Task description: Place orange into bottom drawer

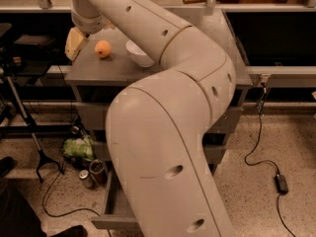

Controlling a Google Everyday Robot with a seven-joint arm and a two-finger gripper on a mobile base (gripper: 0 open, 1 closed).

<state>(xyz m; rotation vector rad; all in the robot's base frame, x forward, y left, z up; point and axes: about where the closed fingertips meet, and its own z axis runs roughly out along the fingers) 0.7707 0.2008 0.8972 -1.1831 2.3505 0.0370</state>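
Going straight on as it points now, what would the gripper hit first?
The gripper, over the left edge of the cabinet top, would likely meet that surface left of the orange, not the fruit; depth unclear.

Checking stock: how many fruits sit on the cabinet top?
1: the orange, on the top between the bowl and the gripper at its left edge. The arm may hide others.
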